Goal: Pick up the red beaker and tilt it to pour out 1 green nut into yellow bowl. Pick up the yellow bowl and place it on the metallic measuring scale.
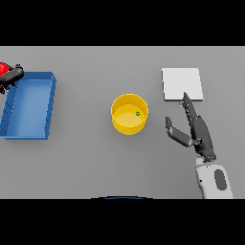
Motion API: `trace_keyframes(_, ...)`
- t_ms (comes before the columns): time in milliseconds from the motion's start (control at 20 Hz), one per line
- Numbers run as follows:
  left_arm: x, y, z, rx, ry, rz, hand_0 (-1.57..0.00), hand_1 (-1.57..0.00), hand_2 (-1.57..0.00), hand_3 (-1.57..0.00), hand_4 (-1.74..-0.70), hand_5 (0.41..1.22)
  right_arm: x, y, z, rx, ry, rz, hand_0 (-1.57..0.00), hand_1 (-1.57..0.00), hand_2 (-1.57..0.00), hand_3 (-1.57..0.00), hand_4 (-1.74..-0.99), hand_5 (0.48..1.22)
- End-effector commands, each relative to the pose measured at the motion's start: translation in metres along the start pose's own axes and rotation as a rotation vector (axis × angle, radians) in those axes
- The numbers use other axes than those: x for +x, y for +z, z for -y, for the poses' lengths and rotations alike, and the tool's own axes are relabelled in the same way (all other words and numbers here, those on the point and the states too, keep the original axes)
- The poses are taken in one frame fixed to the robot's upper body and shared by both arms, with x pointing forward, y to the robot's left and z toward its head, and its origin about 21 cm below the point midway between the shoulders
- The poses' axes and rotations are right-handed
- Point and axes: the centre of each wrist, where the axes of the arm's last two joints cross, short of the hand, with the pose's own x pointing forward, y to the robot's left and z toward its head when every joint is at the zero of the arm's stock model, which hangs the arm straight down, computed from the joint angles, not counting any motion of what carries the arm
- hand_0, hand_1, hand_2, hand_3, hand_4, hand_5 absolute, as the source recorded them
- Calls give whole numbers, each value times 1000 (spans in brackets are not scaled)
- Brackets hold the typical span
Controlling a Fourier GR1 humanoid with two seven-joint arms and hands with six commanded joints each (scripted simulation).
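Already the yellow bowl (129, 114) holds one green nut (138, 113). Right of the bowl, the right hand (197, 130) hovers with fingers straight and thumb spread, fingertips at the metallic measuring scale (182, 83). Far left of the bowl, beyond the blue bin (29, 104), the left hand (13, 75) grips the red beaker (4, 68).

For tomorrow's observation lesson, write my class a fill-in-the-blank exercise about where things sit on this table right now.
1. The green nut lies inside the ____ bowl.
2. The right hand, fingers straight, shows in front of the ____ scale.
3. The left hand holds the red beaker at the far corner of the ____ bin.

Missing words: yellow; metallic; blue
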Motion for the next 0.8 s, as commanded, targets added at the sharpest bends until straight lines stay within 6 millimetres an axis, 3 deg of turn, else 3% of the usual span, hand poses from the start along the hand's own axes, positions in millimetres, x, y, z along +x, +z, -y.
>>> trace_keyframes(0,0,1,-2,-27,13,5,-1227,-1038,-934,-580,-974,735,-2,0,0,-1,-3,-1,1,1,1,1,-1320,729)
trace_keyframes(150,0,6,-6,-93,-18,31,-628,-531,-478,-297,-851,688,-3,5,2,4,-4,1,1,1,1,1,-1321,725)
trace_keyframes(300,2,8,-1,-111,-96,18,-321,-271,-244,-151,-794,659,-1,-1,1,7,-4,-6,1,1,1,1,-1315,724)
trace_keyframes(500,0,8,0,-117,-141,0,-131,-111,-99,-61,-760,655,-3,3,-1,-5,25,-6,1,1,1,1,-1305,717)
trace_keyframes(750,-4,4,5,-67,-103,39,-42,-36,-32,-19,-728,664,5,0,-7,-6,72,-39,1,1,1,1,-1281,688)
